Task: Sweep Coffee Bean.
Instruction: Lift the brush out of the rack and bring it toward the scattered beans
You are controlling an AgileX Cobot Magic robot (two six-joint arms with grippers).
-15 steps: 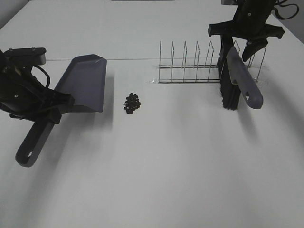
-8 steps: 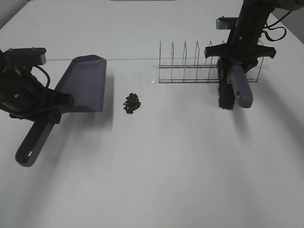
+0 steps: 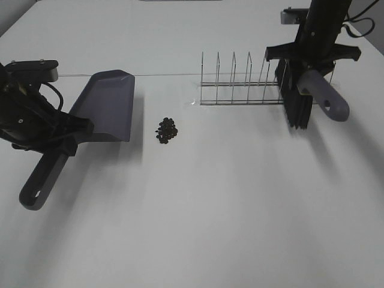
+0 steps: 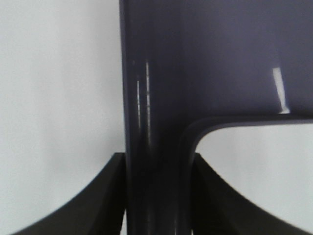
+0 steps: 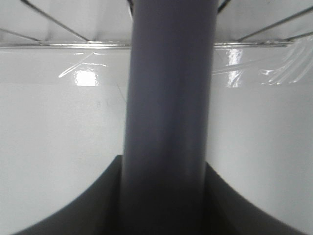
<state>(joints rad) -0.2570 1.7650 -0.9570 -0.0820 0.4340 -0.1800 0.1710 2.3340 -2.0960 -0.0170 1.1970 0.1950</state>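
Observation:
A small cluster of dark coffee beans lies on the white table, just right of the grey-purple dustpan. My left gripper is shut on the dustpan's handle, and the pan's mouth faces the beans. At the far right my right gripper is shut on the grey handle of the brush. The brush hangs lifted at the end of the wire rack, its black bristles pointing down.
A wire dish rack with several upright dividers stands at the back right, taped to the table. The left arm's black body fills the left edge. A table seam runs across behind the dustpan.
The right gripper came down over the brush handle and shut on it. The brush has risen and swung, its handle now pointing right. The left arm and dustpan have not moved.

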